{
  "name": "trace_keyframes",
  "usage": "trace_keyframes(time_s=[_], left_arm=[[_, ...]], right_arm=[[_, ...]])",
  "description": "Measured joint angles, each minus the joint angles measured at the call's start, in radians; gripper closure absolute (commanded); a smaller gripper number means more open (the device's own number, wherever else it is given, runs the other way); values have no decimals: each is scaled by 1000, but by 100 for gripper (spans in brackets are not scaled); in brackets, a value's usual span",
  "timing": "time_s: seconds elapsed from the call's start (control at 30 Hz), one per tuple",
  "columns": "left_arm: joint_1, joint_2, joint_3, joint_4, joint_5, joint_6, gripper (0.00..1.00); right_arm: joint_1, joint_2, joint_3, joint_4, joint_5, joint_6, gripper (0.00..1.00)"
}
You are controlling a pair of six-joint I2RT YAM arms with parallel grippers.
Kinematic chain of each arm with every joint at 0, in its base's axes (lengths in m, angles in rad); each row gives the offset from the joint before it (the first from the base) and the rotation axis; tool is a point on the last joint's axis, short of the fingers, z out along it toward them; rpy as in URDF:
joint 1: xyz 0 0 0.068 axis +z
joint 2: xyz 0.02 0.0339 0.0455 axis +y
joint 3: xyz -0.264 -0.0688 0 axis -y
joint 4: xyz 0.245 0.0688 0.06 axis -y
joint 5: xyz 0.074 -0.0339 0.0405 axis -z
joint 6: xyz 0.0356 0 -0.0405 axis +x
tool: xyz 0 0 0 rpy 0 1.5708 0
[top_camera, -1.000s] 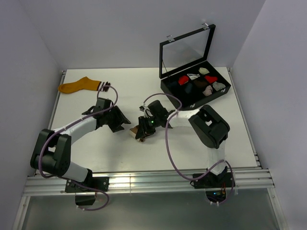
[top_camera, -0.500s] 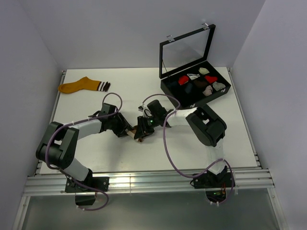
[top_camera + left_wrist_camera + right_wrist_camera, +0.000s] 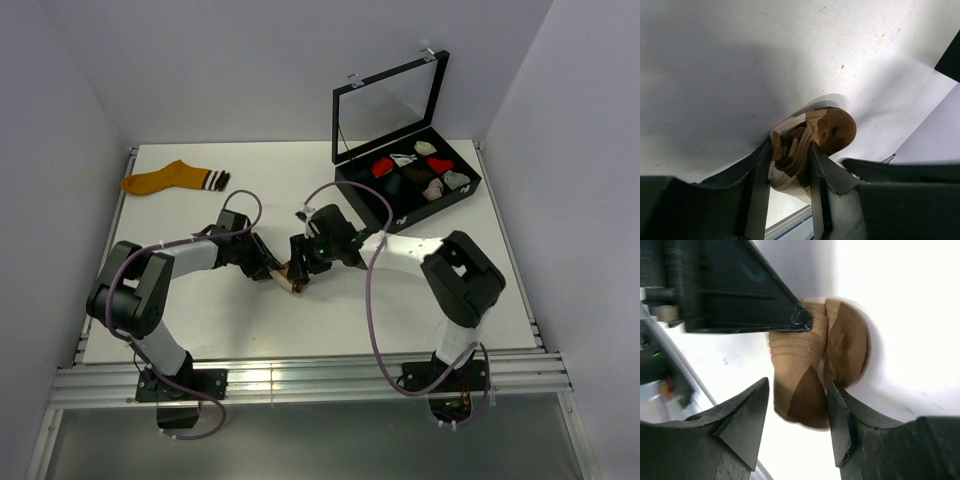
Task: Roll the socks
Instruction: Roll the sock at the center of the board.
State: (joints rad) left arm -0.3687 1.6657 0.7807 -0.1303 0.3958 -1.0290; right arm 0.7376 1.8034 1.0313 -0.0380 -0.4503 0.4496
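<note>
The brown sock with cream stripes [image 3: 291,274] lies rolled into a bundle mid-table. My left gripper [image 3: 274,268] is shut on it from the left; in the left wrist view the roll [image 3: 807,137] is pinched between both fingers [image 3: 788,170]. My right gripper [image 3: 303,261] stands open at the roll's right. In the right wrist view its jaws [image 3: 797,390] straddle the roll [image 3: 800,357]; one finger touches it and the other stands apart. The mustard-orange sock [image 3: 165,180] with a dark striped cuff lies flat at the far left.
A black compartment case [image 3: 405,212] with its glass lid raised stands at the back right and holds several small sock bundles. The left gripper's black finger [image 3: 740,290] shows close above the roll in the right wrist view. The white table [image 3: 200,315] ends at a metal rail.
My left gripper has moved right to the brown roll and shut on it. My right gripper, which was on the roll, now stands open around it; its arm has swung out to the right.
</note>
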Motion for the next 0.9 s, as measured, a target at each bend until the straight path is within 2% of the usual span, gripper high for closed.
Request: trace_keyframes(time_s=[0.2, 0.33, 0.53, 0.7, 0.9], left_arm=[[-3, 34, 61, -71, 5, 33, 73], [-5, 51, 95, -116, 4, 49, 72], [-7, 66, 124, -155, 3, 66, 73], [-12, 73, 141, -177, -2, 73, 73], [-15, 79, 155, -195, -6, 76, 73]], right_arm=[[101, -194, -45, -7, 342, -111, 39], [242, -241, -47, 12, 552, -197, 37], [378, -166, -39, 23, 728, -277, 35], [407, -56, -24, 21, 812, -323, 35], [418, 2, 10, 21, 894, -356, 35]])
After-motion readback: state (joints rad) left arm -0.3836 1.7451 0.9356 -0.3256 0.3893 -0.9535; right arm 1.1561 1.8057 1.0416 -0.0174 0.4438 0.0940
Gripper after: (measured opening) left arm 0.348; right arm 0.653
